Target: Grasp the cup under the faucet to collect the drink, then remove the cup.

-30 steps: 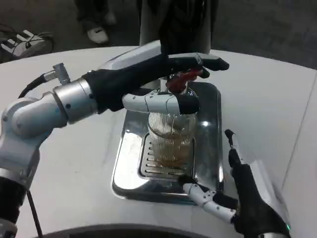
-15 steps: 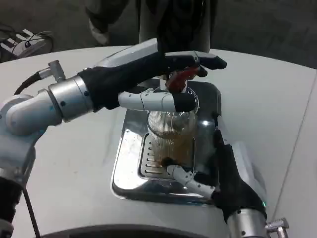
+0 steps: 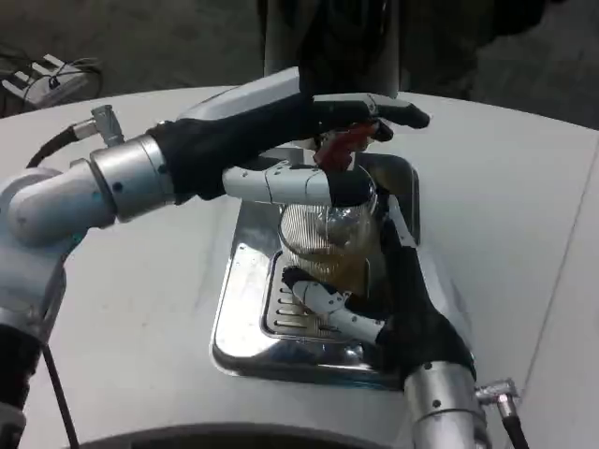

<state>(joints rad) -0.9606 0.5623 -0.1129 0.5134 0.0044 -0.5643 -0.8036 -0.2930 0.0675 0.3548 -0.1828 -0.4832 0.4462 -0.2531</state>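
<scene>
Fingers of the right hand [image 3: 398,304] reach up from the near edge of the picture and lie against the lower part of the ribbed clear cup [image 3: 326,245], one pale finger across its near base and the dark ones along its right side; whether they truly grip it or only touch it, I cannot tell. The cup stands upright on the slotted grille of the shiny metal drip tray [image 3: 245,318], with brownish drink in its lower half. Across the cup's rim lies a finger of the left hand [image 3: 281,140], hiding the mouth of the cup from above; the other fingers stretch out straight and apart over the red faucet lever [image 3: 342,145], holding nothing that shows plainly. Behind the lever rises the dark dispenser column [image 3: 328,47]. The tray rests on the white table [image 3: 140,299]. At the far left, beyond the table's edge, a white power strip [image 3: 42,79] lies on the dark floor.
</scene>
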